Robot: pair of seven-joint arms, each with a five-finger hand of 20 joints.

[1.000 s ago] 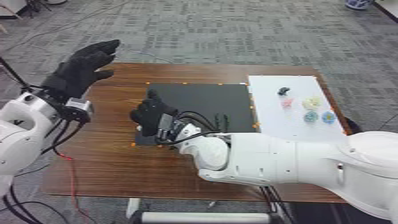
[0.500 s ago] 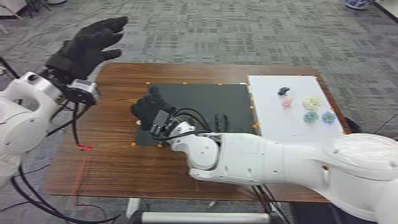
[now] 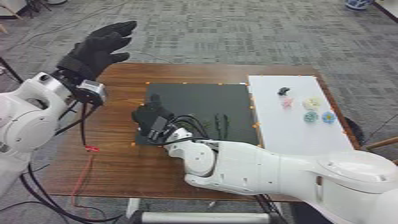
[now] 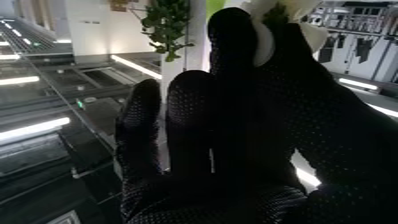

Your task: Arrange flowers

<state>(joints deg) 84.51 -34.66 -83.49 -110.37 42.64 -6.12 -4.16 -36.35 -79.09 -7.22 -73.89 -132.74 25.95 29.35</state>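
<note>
Closest to us, the right hand [image 3: 153, 117] wears a black fabric glove with a dimpled, knitted texture; its thumb and a finger pinch a smooth, pale white flower [image 4: 277, 14] with green in it, the other fingers fairly straight. In the head view this hand is over the left part of the matte black mat [image 3: 182, 95]. Our left hand [image 3: 96, 49], gloved alike, is raised by the far left corner, fingers loosely spread and holding nothing. Beneath lies the brown wood-grained counter [image 3: 115, 170]; slim dark pieces [image 3: 221, 125] rest on the mat. To its right, a flat white board [image 3: 298, 132] bears soft, roundish blooms: pink [image 3: 287, 102], cream [image 3: 312, 103], pale teal [image 3: 310, 117] and blue [image 3: 329, 117], with a small black piece [image 3: 283, 91] near the pink. Beyond stretches grey patterned carpet [image 3: 222, 40]; the wrist view shows leafy greenery [image 4: 166, 27] and bright ceiling strips [image 4: 34, 129].
</note>
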